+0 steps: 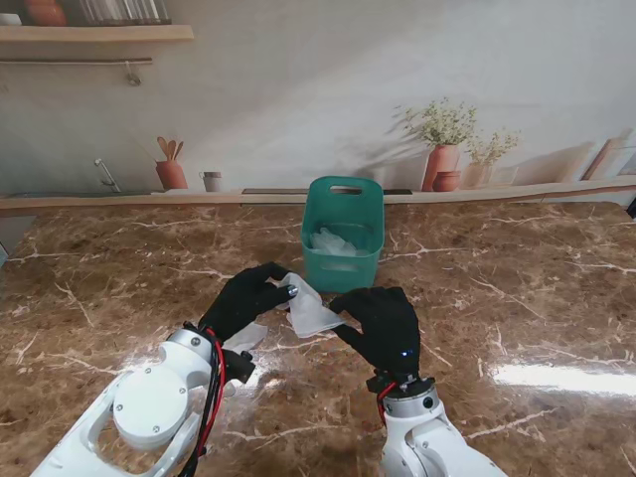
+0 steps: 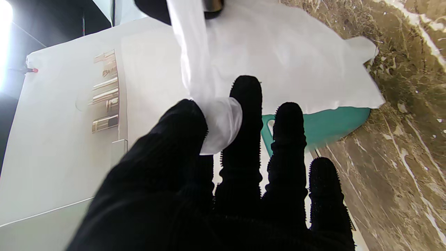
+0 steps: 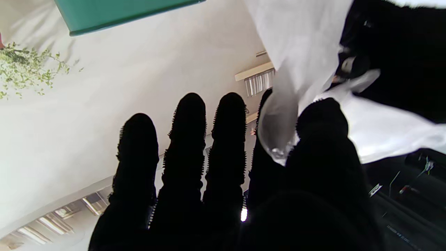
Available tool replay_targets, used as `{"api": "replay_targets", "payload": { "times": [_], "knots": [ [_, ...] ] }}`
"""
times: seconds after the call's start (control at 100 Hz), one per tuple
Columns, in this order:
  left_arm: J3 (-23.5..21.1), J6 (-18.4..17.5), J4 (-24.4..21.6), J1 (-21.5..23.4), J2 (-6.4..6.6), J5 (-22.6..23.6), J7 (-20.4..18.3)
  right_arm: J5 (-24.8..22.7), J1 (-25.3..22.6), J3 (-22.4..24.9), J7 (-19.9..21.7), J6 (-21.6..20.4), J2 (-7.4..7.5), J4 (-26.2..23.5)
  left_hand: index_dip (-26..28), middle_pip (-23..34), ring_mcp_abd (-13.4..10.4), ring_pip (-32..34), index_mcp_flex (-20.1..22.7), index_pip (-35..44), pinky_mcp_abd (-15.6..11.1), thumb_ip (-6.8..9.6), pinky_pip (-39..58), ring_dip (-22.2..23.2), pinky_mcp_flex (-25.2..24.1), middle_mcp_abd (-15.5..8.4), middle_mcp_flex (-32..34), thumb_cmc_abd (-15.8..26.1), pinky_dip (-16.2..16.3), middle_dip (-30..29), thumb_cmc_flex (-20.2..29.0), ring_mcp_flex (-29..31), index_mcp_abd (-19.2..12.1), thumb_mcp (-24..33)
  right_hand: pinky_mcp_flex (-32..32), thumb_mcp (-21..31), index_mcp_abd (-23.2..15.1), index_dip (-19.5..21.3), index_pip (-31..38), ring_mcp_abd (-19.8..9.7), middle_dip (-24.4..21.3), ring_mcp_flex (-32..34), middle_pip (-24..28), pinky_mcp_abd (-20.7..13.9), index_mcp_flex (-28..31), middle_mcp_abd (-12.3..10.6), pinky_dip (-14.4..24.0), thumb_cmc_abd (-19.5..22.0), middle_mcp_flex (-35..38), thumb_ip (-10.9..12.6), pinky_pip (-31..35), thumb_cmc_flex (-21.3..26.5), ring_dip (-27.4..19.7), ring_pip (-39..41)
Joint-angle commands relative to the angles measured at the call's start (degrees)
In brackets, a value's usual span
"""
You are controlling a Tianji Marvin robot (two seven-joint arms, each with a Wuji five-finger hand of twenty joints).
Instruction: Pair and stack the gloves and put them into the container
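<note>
Glove (image 1: 310,308) hung stretched left-right between both hands | left hand (image 1: 243,298) and right hand (image 1: 383,326) each pinched an end | container (image 1: 344,234) lay just beyond, farther from me

Teal container (image 1: 343,234); translucent white glove (image 1: 312,310)
</note>
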Motion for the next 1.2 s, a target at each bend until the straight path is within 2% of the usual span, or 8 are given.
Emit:
{"api": "replay_targets", "payload": {
  "times": [0.0,0.18,0.31,0.57,0.64,0.8,1.13,1.19],
  "knots": [
    [-0.15,0.65,0.19,0.83,0.15,-0.1,-0.16,1.69,-1.16,1.27,2.0,-1.76,0.16,-2.06,1.55,1.6,1.57,2.39,-0.09,3.62,-1.85,-1.16,1.79,0.77,-1.34,0.31,2.99,2.39,0.7,-0.45,1.9,1.6,-0.63,0.87,0.34,0.94,-0.24,0.26,1.68,-1.21,-0.63,2.22,-0.41,-0.86,1.29,-1.28,0.3,0.26,1.42,2.39,1.79,2.7,-0.51,0.72],
    [-1.4,0.63,0.46,1.61,1.07,1.29,-3.23,3.27,-3.9,5.19,7.84,-7.07,0.59,-6.79,-9.62,0.64,3.56,-0.52,-3.73,-6.32,2.34,2.07,0.08,0.35,-2.01,1.36,-7.79,0.52,0.22,2.18,-3.91,-4.8,0.67,-1.58,1.83,16.58,-0.17,14.14,-1.88,-0.55,1.67,4.48,-0.6,-0.29,5.62,-1.16,0.05,0.03,4.95,1.88,3.49,-7.23,0.81,1.26],
    [-2.9,-1.14,0.81,2.33,1.9,6.52,-4.56,4.06,-6.27,8.71,15.07,-9.15,1.24,-11.24,-19.96,-3.35,2.9,-4.61,-4.5,-20.52,3.5,5.98,-7.94,0.56,-3.11,0.6,-22.05,0.88,-0.81,4.15,-14.36,-13.14,2.46,-2.32,2.85,20.96,1.09,16.26,-1.94,1.62,1.91,6.76,-1.47,2.07,9.16,0.75,0.02,-2.54,8.72,2.09,5.12,-9.38,1.11,2.06],
    [-6.42,-11.8,1.56,3.79,3.48,15.32,-6.61,6.04,-9.01,13.7,31.8,-9.72,2.81,-17.61,-30.5,-15.43,-2.45,-17.56,-11.76,-33.13,-2.56,6.4,-34.46,-6.11,-4.28,-1.05,-46.68,-5.41,6.94,-5.58,-16.53,-30.62,2.91,-5.7,3.28,23.42,2.73,17.58,-1.64,4.05,2.4,8.02,-3.61,3.97,13.94,2.62,-0.87,-3.55,12.82,1.83,6.26,-11.64,1.02,1.12],
    [-7.03,-16.1,2.02,3.61,4.28,17.62,-8.71,6.83,-9.16,14.21,35.45,-9.84,3.15,-18.55,-32.39,-17.01,-3.66,-20.63,-13.27,-35.55,-3.19,6.31,-39.69,-8.38,-2.96,-1.23,-50.71,-8.23,2.01,-6.98,-17.97,-33.36,2.72,-4.96,3.26,23.64,2.81,18.11,-1.57,4.08,2.59,7.95,-3.82,4.03,14.33,2.62,-0.94,-3.27,13.06,1.92,6.3,-11.96,0.97,0.85],
    [-6.61,-20.98,2.9,2.39,5.8,18.38,-14.2,8.46,-8.55,14.02,39.44,-9.86,3.46,-19.11,-34.79,-17.78,-4.91,-23.42,-15.3,-37.92,-4.0,5.46,-43.9,-10.79,-1.6,-2.43,-54.46,-13.61,-10.15,-7.74,-20.36,-36.39,3.97,-0.26,3.25,23.98,3.16,19.2,-1.7,4.11,3.1,7.91,-4.15,4.04,14.84,2.69,-1.06,-3.07,13.3,2.1,6.36,-12.18,0.98,0.56],
    [-0.73,-21.26,7.19,-2.63,5.59,20.55,-12.54,9.67,-8.61,14.62,41.6,-12.93,3.71,-19.19,-34.29,-16.6,-4.41,-22.76,-13.13,-36.48,-4.11,4.83,-42.45,-10.44,-1.75,-2.16,-52.03,-14.37,-10.38,-7.42,-20.53,-34.36,5.51,2.72,2.19,23.91,3.0,20.57,-2.39,4.0,3.74,6.94,-4.83,4.08,15.08,2.75,-1.45,-3.02,13.16,2.15,5.36,-12.21,0.82,-0.69],
    [0.49,-21.1,7.84,-3.33,5.1,20.83,-10.27,9.83,-8.87,14.86,42.11,-13.84,3.8,-19.34,-31.88,-15.3,-4.16,-21.92,-9.67,-32.4,-4.02,4.22,-40.02,-9.72,-2.55,-2.24,-48.15,-13.21,-7.64,-6.92,-20.23,-32.34,4.56,3.76,1.78,23.86,2.81,20.71,-2.61,3.96,3.84,6.58,-4.94,4.08,14.91,2.63,-1.56,-2.97,13.11,2.13,4.88,-12.26,0.77,-1.06]
  ]
}}
